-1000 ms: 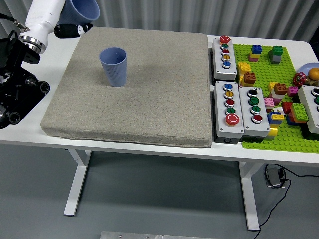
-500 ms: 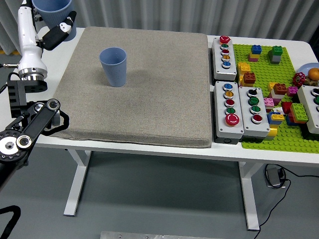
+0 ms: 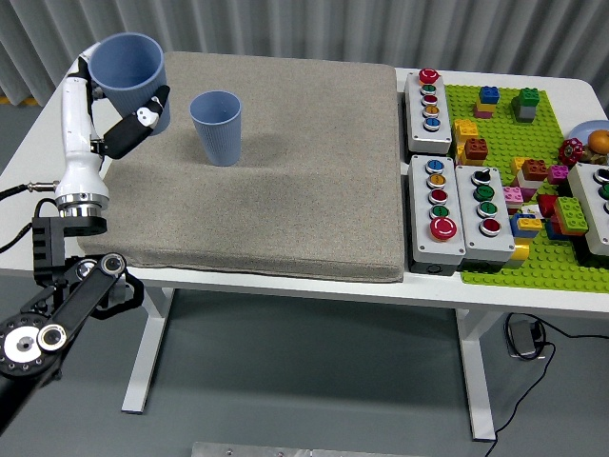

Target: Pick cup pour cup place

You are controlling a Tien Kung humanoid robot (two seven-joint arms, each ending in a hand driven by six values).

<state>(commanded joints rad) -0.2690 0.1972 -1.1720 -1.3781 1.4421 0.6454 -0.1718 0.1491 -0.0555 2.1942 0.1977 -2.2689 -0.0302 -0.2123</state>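
You have one ribbed blue plastic cup standing upright on the grey mat. A second blue plastic cup sits raised just left of it, mouth up, slightly tilted.

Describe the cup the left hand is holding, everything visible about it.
The held cup is a blue-grey tapered tumbler, matte and plastic-looking, with no handle. It is raised above the grey mat's left edge, mouth up and tilted slightly toward the camera; its inside shows no contents. The left hand grips its lower side. It sits left of the standing cup, not touching it.

The blue plate and a button box are cut off at the right edge.
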